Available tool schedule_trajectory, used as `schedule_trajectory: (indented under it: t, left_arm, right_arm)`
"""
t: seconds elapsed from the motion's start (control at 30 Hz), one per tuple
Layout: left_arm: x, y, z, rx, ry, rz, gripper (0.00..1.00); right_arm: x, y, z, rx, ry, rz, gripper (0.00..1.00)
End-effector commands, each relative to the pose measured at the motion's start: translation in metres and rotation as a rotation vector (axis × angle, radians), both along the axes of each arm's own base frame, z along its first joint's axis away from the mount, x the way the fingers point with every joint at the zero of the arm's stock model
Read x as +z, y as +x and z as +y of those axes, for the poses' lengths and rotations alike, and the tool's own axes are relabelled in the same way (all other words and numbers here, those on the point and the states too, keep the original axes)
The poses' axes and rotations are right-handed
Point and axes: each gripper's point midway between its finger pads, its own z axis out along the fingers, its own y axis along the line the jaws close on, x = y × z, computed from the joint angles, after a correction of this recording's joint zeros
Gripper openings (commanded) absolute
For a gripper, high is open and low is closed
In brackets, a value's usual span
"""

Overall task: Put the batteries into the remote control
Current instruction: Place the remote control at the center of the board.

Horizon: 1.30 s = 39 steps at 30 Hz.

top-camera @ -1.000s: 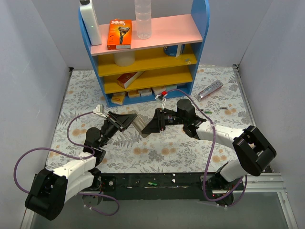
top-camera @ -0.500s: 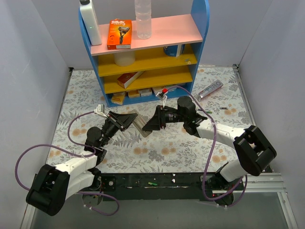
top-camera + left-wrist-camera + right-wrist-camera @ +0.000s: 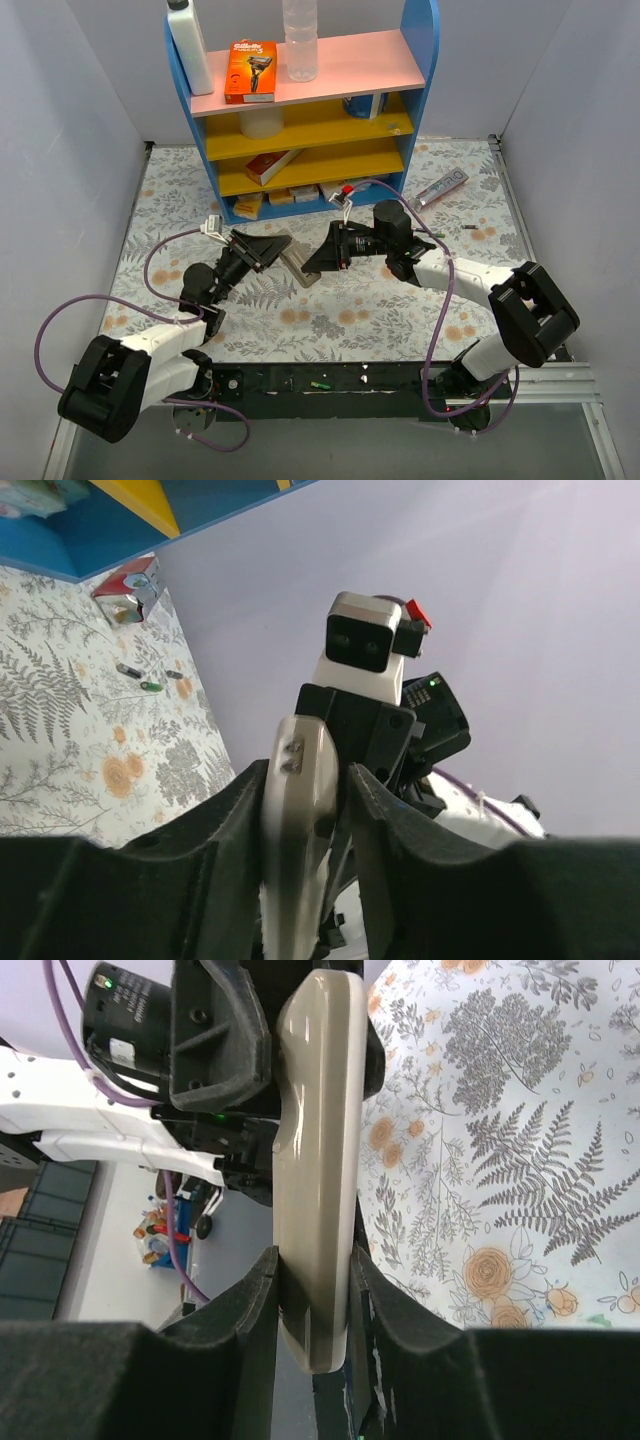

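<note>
The remote control (image 3: 298, 262) hangs in the air between the two arms, above the flowered table, grey and slim. My left gripper (image 3: 283, 254) is opening at one end; in the left wrist view the remote control (image 3: 298, 780) stands edge-on between the fingers of that gripper (image 3: 305, 815). My right gripper (image 3: 314, 267) clamps the other end, and its wrist view shows both pads pressed against the sides of the remote control (image 3: 315, 1150) inside the gripper (image 3: 313, 1290). Small batteries (image 3: 436, 235) lie on the table behind the right arm, also as batteries (image 3: 150, 686) in the left wrist view.
A blue shelf unit (image 3: 418, 90) with pink and yellow boards stands at the back, holding bottles and a razor box (image 3: 249, 71). A silver-purple box (image 3: 440, 187) lies to its right. Small boxes (image 3: 290, 194) sit under the lowest board. Grey walls close both sides.
The right gripper's jaws have closed in on the remote control. Both arms and the remote have shifted slightly toward the back; the left gripper has opened a little.
</note>
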Motion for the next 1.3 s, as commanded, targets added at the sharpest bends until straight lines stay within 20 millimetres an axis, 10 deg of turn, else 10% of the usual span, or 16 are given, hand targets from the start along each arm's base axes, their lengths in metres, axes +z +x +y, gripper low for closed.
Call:
schedule_trajectory:
  t: [0.0,0.03,0.17,0.47,0.87,1.07,1.27]
  left_arm:
    - [0.017,0.006,-0.001,0.010,-0.015,0.012,0.48]
    - [0.015,0.007,0.000,0.024,0.024,-0.005,0.69]
    - [0.008,0.017,0.007,0.103,0.166,0.000,0.98]
    - [-0.010,0.046,0.072,0.444,0.639,0.177,0.98]
    - [-0.016,0.034,0.142,0.672,1.016,0.137,0.98]
    - [-0.022,0.024,0.151,0.696,1.030,0.124,0.98]
    - [-0.021,0.019,0.151,0.695,1.015,0.112,0.98]
  right_arm:
    - [0.010,-0.001,-0.001,0.032,0.005,-0.121,0.01]
    - [0.009,0.001,-0.003,0.024,-0.007,-0.130,0.01]
    - [-0.005,0.012,-0.015,-0.028,-0.117,-0.188,0.01]
    - [-0.071,0.071,-0.087,-0.325,-0.708,-0.350,0.01]
    - [-0.123,0.123,-0.241,-0.737,-1.631,-0.452,0.01]
    - [-0.162,0.116,-0.250,-0.688,-1.793,-0.426,0.01]
    - [-0.184,0.095,-0.217,-0.586,-1.764,-0.432,0.16]
